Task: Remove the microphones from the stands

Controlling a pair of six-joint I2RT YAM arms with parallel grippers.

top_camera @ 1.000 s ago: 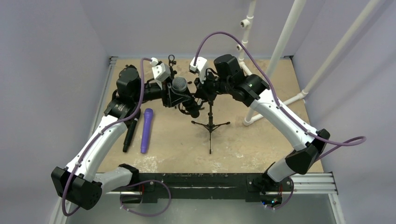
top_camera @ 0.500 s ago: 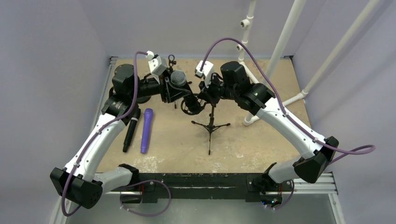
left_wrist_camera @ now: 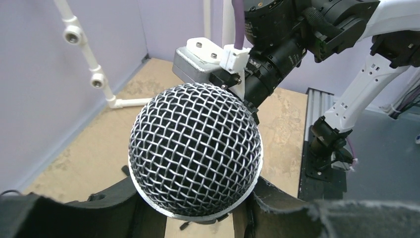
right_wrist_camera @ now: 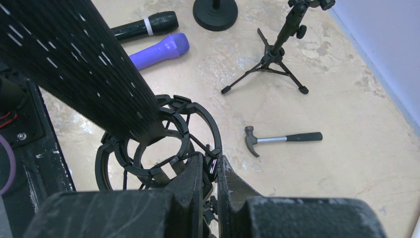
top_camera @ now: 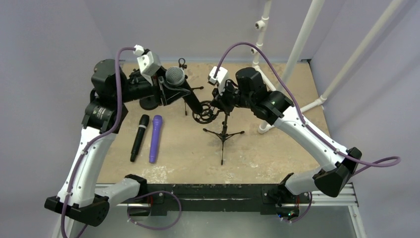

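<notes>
Microphone: the microphone (top_camera: pixel 175 77) with its silver mesh head is held in the air and tilted, with the head toward 10 o'clock and the dark body sloping down toward 4 o'clock in the top view.
Microphone tail: its lower end is seen at the mouth of the shock mount (right_wrist_camera: pixel 157 144); whether it is inside the ring or just clear of it cannot be told.
Left gripper: the left gripper (top_camera: pixel 173 90) is clamped on the microphone just below the mesh head, with one finger (left_wrist_camera: pixel 114 210) seen on each side of the body.
Right gripper: the right gripper (right_wrist_camera: pixel 210 173) is pressed together, and the rim of the shock mount is pinched between its fingers.
Stand: the stand (top_camera: pixel 224 130) is planted on its three legs near the middle of the table (top_camera: pixel 277 148), with the shock mount at its top, leaning toward 10 o'clock.
Position of the microphone: it is found at about 10 o'clock from the stand's feet, well above the table.
Black handheld microphone: the black handheld microphone (top_camera: pixel 138 140) is laid flat at 9 o'clock from the stand.
Purple microphone: the purple microphone (top_camera: pixel 155 140) is laid just beside the black one, on the stand's side.
Round base: a round base (top_camera: pixel 148 103) is seen under the left arm.
Small tripod: a small tripod (right_wrist_camera: pixel 271 57) is shown by the right wrist camera.
Hammer: a hammer (right_wrist_camera: pixel 280 139) is laid flat on the table near that tripod.
</notes>
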